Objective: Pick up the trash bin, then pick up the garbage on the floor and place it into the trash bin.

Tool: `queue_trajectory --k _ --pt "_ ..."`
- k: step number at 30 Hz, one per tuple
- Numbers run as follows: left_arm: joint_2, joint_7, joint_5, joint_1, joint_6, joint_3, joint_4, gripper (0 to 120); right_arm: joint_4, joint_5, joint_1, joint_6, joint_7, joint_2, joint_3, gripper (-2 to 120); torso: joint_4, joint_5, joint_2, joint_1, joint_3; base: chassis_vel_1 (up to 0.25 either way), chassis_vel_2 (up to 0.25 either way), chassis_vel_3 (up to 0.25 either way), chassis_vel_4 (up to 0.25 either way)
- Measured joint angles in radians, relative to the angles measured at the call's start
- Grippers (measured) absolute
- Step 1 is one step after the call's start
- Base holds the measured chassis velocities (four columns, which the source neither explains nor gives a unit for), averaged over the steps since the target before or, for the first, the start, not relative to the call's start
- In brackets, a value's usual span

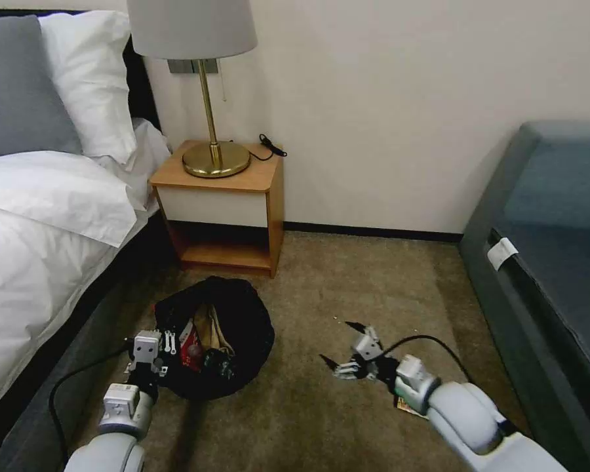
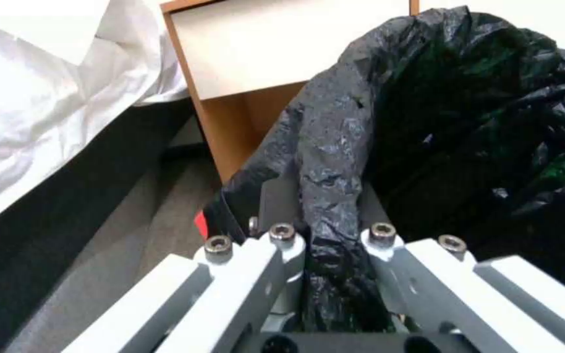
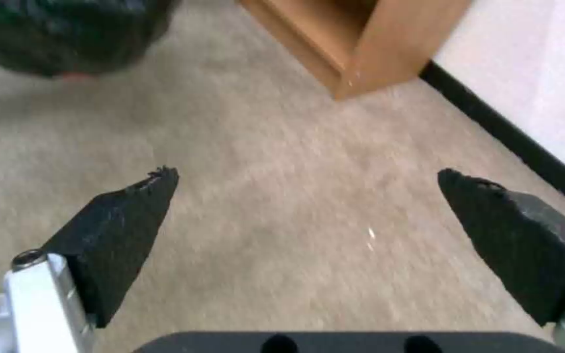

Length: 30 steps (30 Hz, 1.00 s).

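I am seeing the left gripper (image 2: 331,245) pinching the trash bin (image 1: 242,328) rim; the right gripper (image 3: 309,196) is hanging wide over bare carpet (image 3: 282,147).

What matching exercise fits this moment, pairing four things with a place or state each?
1. trash bin
2. left gripper
3. right gripper
4. lamp

A. open above bare carpet
B. on the nightstand
C. shut on the black liner at the rim
D. holds a red packet and brown paper

Pairs: 1-D, 2-C, 3-A, 4-B
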Motion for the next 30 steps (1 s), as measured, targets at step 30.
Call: queue_trajectory --k 30 --pt "0.063 0.001 -0.024 0.013 -0.003 -0.002 -0.014 4 -0.039 -0.168 -0.291 0.04 0.002 -0.087 0.29 100 0.0 -0.0002 0.0 0.0 0.0 0.0 0.0 0.0 0.0"
